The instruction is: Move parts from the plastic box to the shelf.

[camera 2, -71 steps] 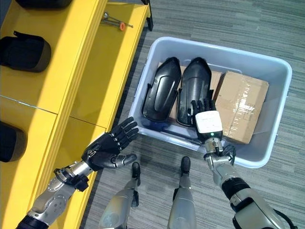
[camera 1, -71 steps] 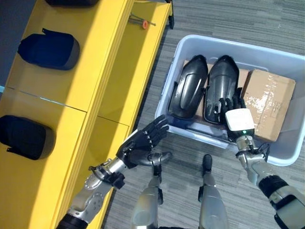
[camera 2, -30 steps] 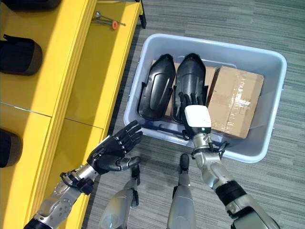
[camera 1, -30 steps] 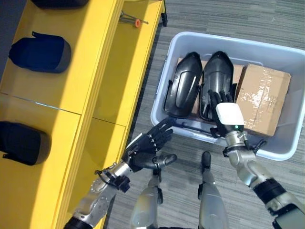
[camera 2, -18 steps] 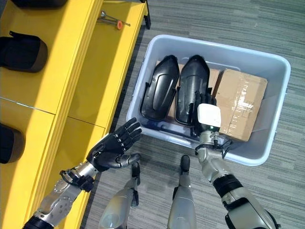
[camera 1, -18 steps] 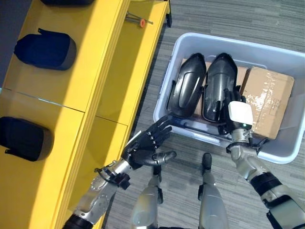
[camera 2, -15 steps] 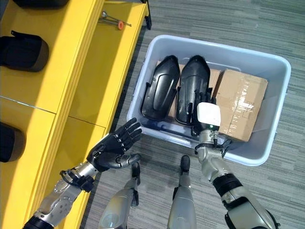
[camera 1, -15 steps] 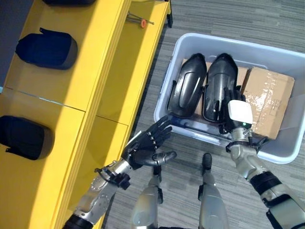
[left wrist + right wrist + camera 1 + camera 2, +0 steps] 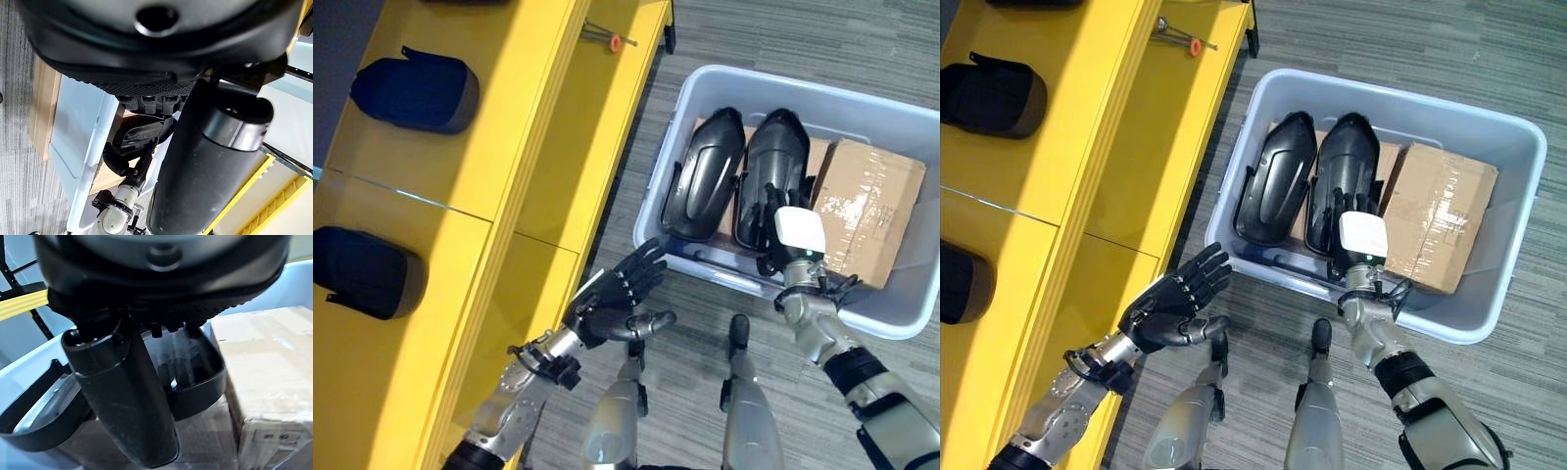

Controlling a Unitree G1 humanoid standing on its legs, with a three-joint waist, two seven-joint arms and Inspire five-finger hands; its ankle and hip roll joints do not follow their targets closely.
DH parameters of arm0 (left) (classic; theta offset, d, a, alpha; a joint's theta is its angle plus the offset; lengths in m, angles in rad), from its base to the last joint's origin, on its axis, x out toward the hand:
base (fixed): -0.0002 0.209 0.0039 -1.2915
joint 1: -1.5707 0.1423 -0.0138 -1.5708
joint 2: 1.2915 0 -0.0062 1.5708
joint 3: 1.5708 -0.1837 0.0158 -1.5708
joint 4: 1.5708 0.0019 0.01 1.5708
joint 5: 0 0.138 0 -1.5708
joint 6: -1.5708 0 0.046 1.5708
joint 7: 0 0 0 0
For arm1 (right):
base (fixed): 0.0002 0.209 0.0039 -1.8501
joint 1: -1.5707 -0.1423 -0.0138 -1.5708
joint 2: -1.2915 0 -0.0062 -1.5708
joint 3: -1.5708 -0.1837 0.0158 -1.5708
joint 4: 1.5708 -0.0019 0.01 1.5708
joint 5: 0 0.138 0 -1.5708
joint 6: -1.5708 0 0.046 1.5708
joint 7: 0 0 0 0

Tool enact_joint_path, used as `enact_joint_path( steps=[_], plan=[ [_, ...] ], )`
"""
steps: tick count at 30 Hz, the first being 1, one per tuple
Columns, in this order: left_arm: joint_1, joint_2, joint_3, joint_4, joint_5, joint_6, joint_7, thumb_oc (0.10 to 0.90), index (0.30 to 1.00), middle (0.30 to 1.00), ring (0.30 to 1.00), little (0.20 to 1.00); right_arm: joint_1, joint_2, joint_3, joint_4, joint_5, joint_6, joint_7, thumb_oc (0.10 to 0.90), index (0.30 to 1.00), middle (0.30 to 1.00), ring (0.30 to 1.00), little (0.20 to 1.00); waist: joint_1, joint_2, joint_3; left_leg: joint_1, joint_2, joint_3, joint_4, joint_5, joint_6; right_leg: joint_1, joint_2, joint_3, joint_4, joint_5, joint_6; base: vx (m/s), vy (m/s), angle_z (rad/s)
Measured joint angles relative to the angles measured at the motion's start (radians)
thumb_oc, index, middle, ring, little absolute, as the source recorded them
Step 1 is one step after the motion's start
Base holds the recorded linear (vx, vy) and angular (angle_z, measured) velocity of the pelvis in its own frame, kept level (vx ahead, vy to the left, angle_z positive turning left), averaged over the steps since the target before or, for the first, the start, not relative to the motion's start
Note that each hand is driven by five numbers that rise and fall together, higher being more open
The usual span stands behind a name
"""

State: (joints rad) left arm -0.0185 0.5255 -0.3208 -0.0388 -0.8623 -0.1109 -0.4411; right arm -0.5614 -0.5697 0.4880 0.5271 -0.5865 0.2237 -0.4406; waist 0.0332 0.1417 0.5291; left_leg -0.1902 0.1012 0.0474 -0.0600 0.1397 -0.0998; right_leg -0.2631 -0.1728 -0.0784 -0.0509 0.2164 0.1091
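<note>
Right hand point(image 9: 791, 235) over box's point(image 9: 695, 257) near rim

Workshop/warehouse: yellow shelf point(image 9: 460, 147) w/ parts, plastic box point(image 9: 901, 117), grey carpet floor point(image 9: 822, 39).

The right hand point(image 9: 1355, 227) has slid a little toward the far end of the right-hand black part point(image 9: 1342, 176) in the plastic box point(image 9: 1503, 304), its fingers now lying over that part's near end.

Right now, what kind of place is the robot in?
Probably a parts storeroom or workshop: a long yellow shelf with dark padded parts, a pale plastic box of glossy black moulded shells on grey carpet.
</note>
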Motion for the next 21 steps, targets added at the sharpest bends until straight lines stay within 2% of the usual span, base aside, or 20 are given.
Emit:
enact_joint_path(
  steps=[10,13,14,15,20,21],
  plan=[
    [-0.009,0.0,0.0,0.001,0.001,0.001,0.0,0.9,1.0,1.0,1.0,1.0,-0.011,0.015,0.051,0.006,-0.043,0.009,0.01,0.9,1.0,1.0,1.0,1.0,0.02,0.0,0.0,-0.001,0.0,-0.002,0.001,0.0,0.0,-0.002,-0.001,-0.004,0.008,-0.004,-0.002,0.0,0.0,0.0],
    [-0.015,0.0,-0.01,0.025,0.001,0.001,0.0,0.9,1.0,1.0,1.0,1.0,-0.061,0.043,0.067,0.113,-0.031,0.058,0.001,0.9,1.0,1.0,1.0,1.0,0.025,0.001,0.0,-0.01,0.0,-0.007,0.006,0.001,0.0,-0.019,-0.002,-0.007,0.034,-0.02,-0.004,-0.01,-0.011,0.04],
    [-0.016,0.0,-0.014,0.037,0.001,0.001,0.0,0.9,1.0,1.0,1.0,1.0,-0.085,0.054,0.066,0.154,-0.017,0.079,-0.006,0.465,0.391,0.391,0.391,0.391,0.026,0.001,-0.001,-0.025,0.0,-0.01,0.011,0.001,0.0,-0.039,-0.005,-0.008,0.056,-0.028,-0.002,-0.02,-0.02,0.08],
    [-0.016,0.0,-0.017,0.042,0.001,0.0,0.0,0.9,1.0,1.0,1.0,1.0,-0.097,0.057,0.065,0.181,-0.003,0.091,-0.012,0.4,0.3,0.3,0.3,0.3,0.03,0.002,-0.001,-0.037,-0.002,-0.013,0.018,0.002,0.001,-0.051,-0.006,-0.01,0.067,-0.033,-0.003,-0.02,-0.023,0.11],
    [-0.024,0.0,-0.027,0.073,0.003,0.0,0.0,0.9,1.0,1.0,1.0,1.0,-0.157,0.079,0.056,0.286,0.023,0.169,-0.102,0.4,0.3,0.3,0.3,0.3,0.052,0.005,-0.003,-0.068,-0.013,-0.031,0.046,0.0,0.005,-0.102,-0.023,-0.016,0.156,-0.077,-0.001,-0.03,-0.004,0.1],
    [-0.026,0.0,-0.03,0.079,0.003,-0.001,0.0,0.9,1.0,1.0,1.0,1.0,-0.192,0.086,0.052,0.336,0.022,0.169,-0.12,0.4,0.3,0.3,0.3,0.3,0.055,0.007,-0.004,-0.075,-0.018,-0.033,0.051,0.0,0.005,-0.118,-0.03,-0.016,0.182,-0.089,-0.002,-0.05,0.017,0.13]
  ],
)
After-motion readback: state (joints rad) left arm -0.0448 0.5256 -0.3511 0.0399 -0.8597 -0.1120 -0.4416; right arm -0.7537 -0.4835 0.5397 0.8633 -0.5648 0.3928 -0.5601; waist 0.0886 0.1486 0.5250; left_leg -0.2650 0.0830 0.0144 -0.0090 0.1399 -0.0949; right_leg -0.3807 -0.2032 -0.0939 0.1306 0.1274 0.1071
